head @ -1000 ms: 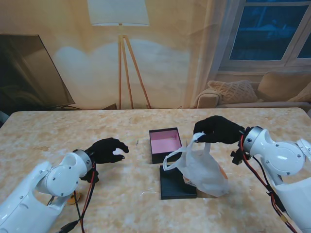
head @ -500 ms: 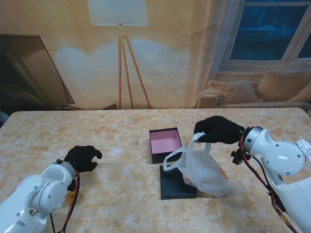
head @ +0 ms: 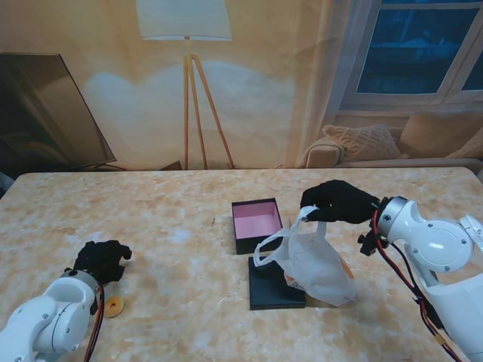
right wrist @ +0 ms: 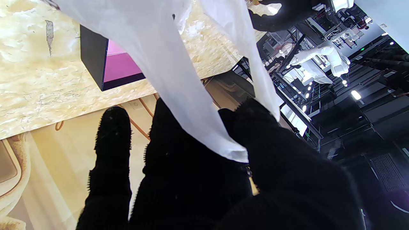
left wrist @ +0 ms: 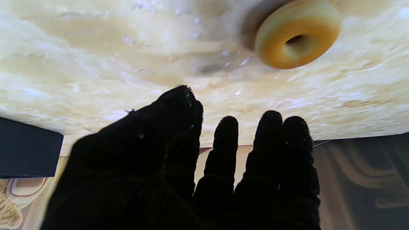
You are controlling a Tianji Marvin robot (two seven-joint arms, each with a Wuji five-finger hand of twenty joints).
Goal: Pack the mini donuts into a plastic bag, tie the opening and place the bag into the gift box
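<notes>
1. Near the left front edge of the table (head: 189, 302), the left hand (head: 102, 260) has pulled back toward me over the last second, leaving the middle of the table; it now hovers just beside a mini donut (head: 114, 306) lying on the marble.
2. That hand is empty, its fingers (left wrist: 225, 150) spread; judging by this retreat, it is lining up to pick the donut for the bag.
3. On the right, the right hand (head: 338, 200) has not moved: it pinches one handle of the white plastic bag (head: 313, 260), holding it up so the mouth sags open toward the left.
4. The bag's bottom is mostly to the right of the black lid (head: 273, 285); the pink-lined gift box (head: 256, 222) sits open just beyond it, nothing inside.
5. The left wrist view shows the donut (left wrist: 295, 35) clearly as a ring, apart from the fingertips.
6. The right wrist view shows the handle (right wrist: 198, 105) trapped between thumb and fingers.
</notes>
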